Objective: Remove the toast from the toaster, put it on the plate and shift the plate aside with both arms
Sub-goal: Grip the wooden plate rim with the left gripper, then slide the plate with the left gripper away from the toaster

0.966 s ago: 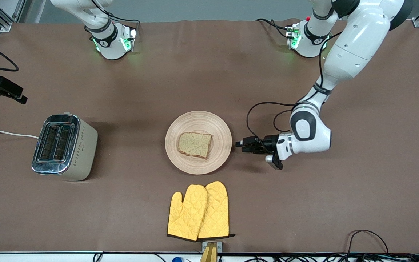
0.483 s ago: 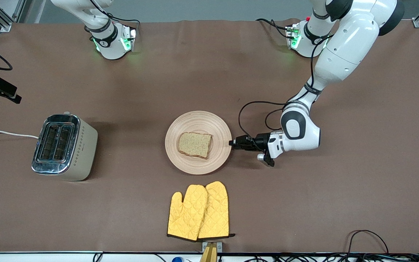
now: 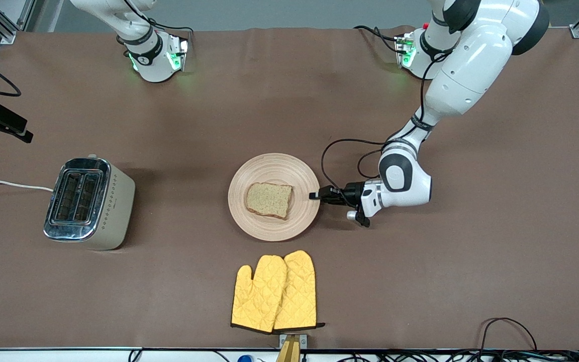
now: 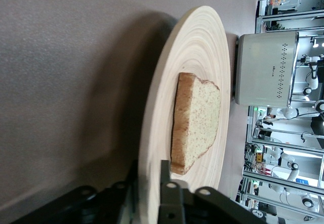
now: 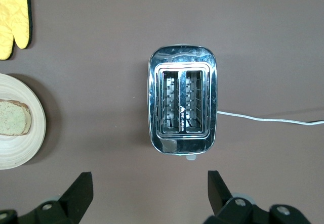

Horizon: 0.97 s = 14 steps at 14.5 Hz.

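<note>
The toast (image 3: 269, 199) lies flat on the round light-wood plate (image 3: 275, 165) at mid-table. My left gripper (image 3: 313, 195) is low at the plate's rim on the left arm's side. In the left wrist view the left gripper (image 4: 148, 183) is open, its jaws straddling the plate's rim (image 4: 202, 47), one finger over it and one under it, just short of the toast (image 4: 197, 120). My right gripper (image 3: 20, 131) is open and empty, high over the table near the toaster; in the right wrist view the right gripper (image 5: 149, 193) has its fingers wide apart.
A chrome-topped cream toaster (image 3: 88, 201) with empty slots stands toward the right arm's end, its white cord (image 3: 8, 184) running off the table. Two yellow quilted oven mitts (image 3: 275, 291) lie nearer to the front camera than the plate.
My left gripper has moved along the table toward the plate and now reaches its rim. The plate, the toast and the toaster have not moved. My right gripper has barely shifted.
</note>
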Each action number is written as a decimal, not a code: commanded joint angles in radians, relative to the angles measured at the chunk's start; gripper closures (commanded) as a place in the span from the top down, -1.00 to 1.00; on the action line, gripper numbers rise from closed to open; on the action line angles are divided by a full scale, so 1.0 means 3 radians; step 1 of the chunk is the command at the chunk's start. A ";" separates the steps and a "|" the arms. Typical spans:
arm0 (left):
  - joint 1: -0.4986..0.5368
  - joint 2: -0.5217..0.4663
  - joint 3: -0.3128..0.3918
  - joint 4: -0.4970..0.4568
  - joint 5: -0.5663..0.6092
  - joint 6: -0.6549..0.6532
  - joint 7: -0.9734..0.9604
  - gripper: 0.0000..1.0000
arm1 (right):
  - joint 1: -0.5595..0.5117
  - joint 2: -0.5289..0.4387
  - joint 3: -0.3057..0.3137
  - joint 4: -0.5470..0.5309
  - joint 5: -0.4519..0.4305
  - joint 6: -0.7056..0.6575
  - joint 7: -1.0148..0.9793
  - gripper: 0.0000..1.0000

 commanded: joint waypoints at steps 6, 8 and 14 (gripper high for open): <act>0.0139 -0.0205 0.0019 0.0124 -0.0012 0.0012 0.0110 -0.99 | -0.0067 -0.0031 0.0064 0.0007 -0.0039 -0.0055 -0.0045 1.00; 0.0246 -0.0327 0.0029 0.0114 -0.0007 -0.0003 0.0110 -0.99 | -0.0067 -0.0031 0.0064 0.0007 -0.0044 -0.0055 -0.0045 1.00; 0.0915 -0.0599 0.0019 0.0093 0.0748 -0.0442 -0.0161 -0.99 | -0.0052 -0.0031 0.0064 0.0007 -0.0044 -0.0142 -0.0040 1.00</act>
